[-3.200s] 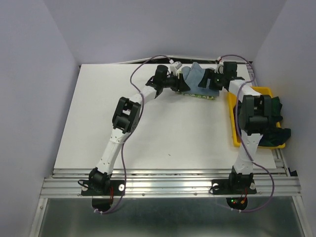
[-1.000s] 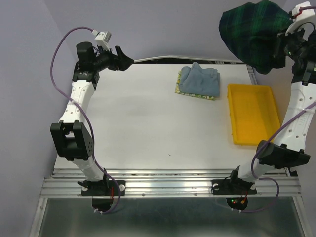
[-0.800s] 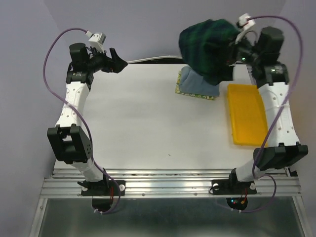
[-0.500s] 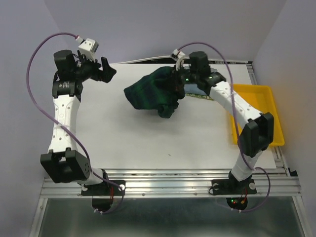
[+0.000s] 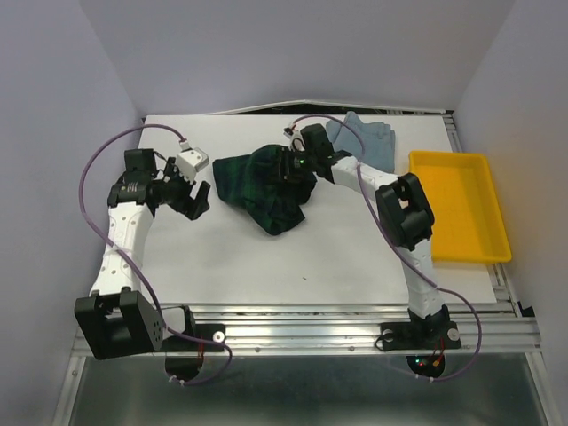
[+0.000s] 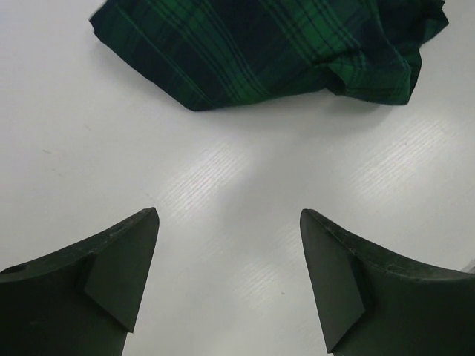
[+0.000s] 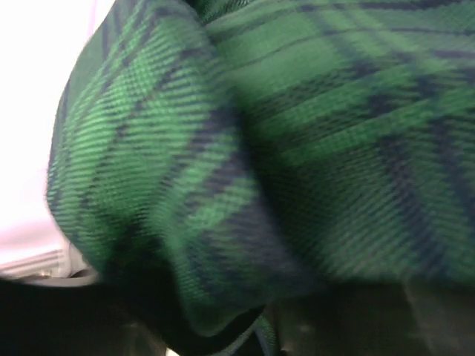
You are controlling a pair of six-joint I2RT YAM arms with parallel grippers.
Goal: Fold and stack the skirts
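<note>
Spreading the plaid skirt (image 5: 266, 188), lying crumpled well left of the tray (image 5: 457, 204), is likely calling for 2 grips on opposite edges. The left gripper (image 6: 228, 222) is hovering wide open, farther left; the right gripper (image 5: 291, 165) is sitting buried in cloth, so I cannot tell its grip.

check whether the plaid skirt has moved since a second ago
Yes. The plaid skirt was up in the air near the yellow tray; now it is well left of the tray, down on the table.
</note>
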